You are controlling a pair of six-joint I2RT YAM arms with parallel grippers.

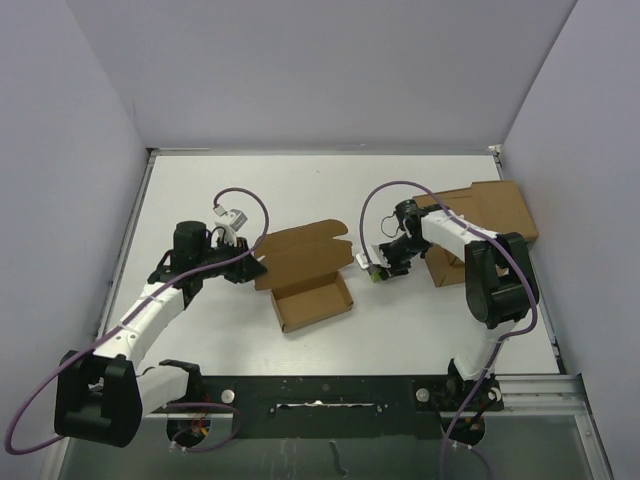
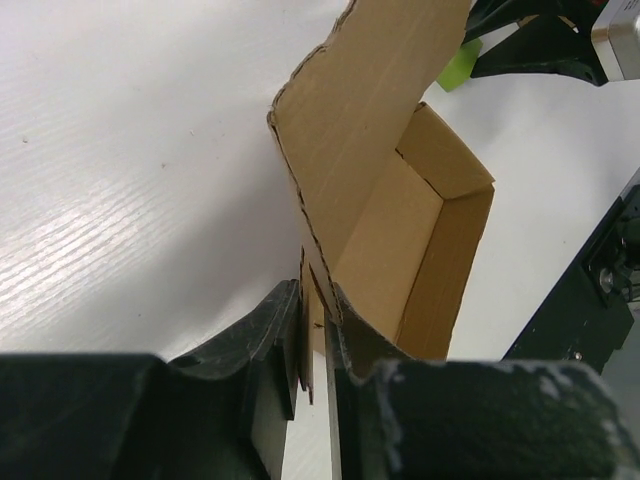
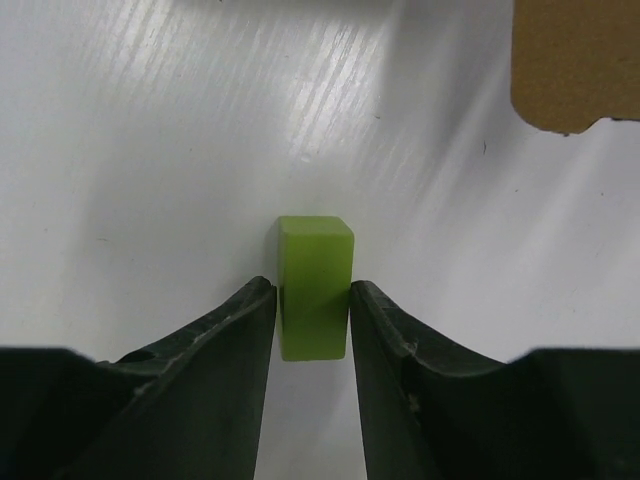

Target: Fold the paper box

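Observation:
The paper box [image 1: 305, 270] lies mid-table as a shallow open brown tray with its lid flap raised behind it. My left gripper [image 1: 255, 262] is at the box's left end. In the left wrist view the left gripper [image 2: 315, 300] is shut on a thin upright side flap of the paper box [image 2: 380, 150], with the tray beyond. My right gripper [image 1: 375, 268] is just right of the box, low over the table. In the right wrist view the right gripper [image 3: 312, 287] is closing on a small green block [image 3: 315, 260] that stands on the white surface.
A large flat brown cardboard slab [image 1: 495, 210] lies at the back right with a squat brown box [image 1: 445, 268] at its near edge, under the right arm. A rounded brown cardboard corner [image 3: 575, 60] shows beyond the green block. Grey walls enclose the white table [image 1: 200, 200].

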